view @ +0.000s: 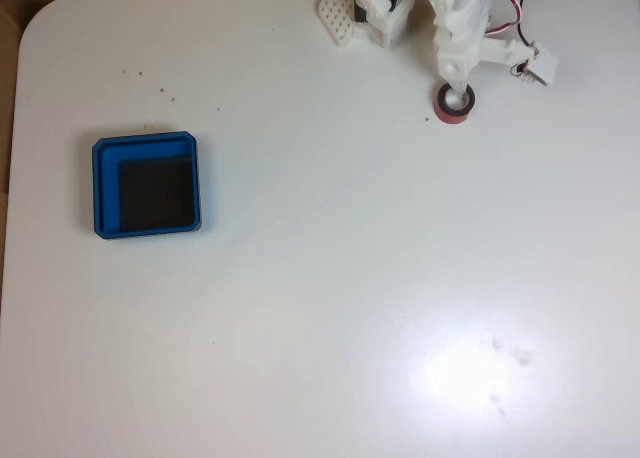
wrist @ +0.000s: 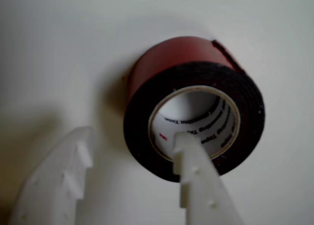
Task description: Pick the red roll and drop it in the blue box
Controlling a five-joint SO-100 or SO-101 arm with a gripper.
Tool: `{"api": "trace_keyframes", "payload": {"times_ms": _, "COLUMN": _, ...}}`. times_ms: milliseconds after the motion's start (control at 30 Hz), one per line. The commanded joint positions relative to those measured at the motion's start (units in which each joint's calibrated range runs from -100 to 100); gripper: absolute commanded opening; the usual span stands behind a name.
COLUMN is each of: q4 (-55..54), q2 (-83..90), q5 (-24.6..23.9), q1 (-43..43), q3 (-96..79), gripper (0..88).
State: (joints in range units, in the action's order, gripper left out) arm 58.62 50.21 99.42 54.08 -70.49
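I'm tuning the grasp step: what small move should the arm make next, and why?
Probably lower the open gripper a little: in the wrist view one finger is above the red roll's hollow centre, the other outside its wall. The blue box lies far left.

We see the red roll [view: 455, 104] lying flat on the table, top right in fixed view, hollow centre facing up. In wrist view it [wrist: 194, 107] shows a red outer side, dark face and pale printed core. The blue box [view: 146, 185] sits well apart at left of fixed view: shallow square tray w/ rounded corners, black bottom, upright.
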Motion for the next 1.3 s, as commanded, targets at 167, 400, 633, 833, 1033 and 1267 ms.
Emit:
{"api": "trace_keyframes", "payload": {"times_ms": 167, "q4": -0.7, "q2": -0.2, "q5": 0.1, "q1": -0.2, "q3": 0.5, "gripper": 19.2}}
{"api": "trace_keyframes", "payload": {"times_ms": 400, "q4": -1.3, "q2": -1.2, "q5": 0.0, "q1": -0.3, "q3": 0.5, "gripper": 19.2}}
{"api": "trace_keyframes", "payload": {"times_ms": 633, "q4": -1.5, "q2": -3.8, "q5": 0.0, "q1": -2.3, "q3": 0.6, "gripper": 19.1}}
{"api": "trace_keyframes", "payload": {"times_ms": 833, "q4": -1.6, "q2": -4.2, "q5": 0.0, "q1": -2.9, "q3": 0.7, "gripper": 19.0}}
{"api": "trace_keyframes", "payload": {"times_ms": 1033, "q4": -6.1, "q2": -6.1, "q5": 0.0, "q1": -2.6, "q3": 0.3, "gripper": 19.1}}
{"api": "trace_keyframes", "payload": {"times_ms": 1267, "q4": -8.5, "q2": -9.2, "q5": 0.0, "q1": -2.4, "q3": 0.1, "gripper": 19.2}}
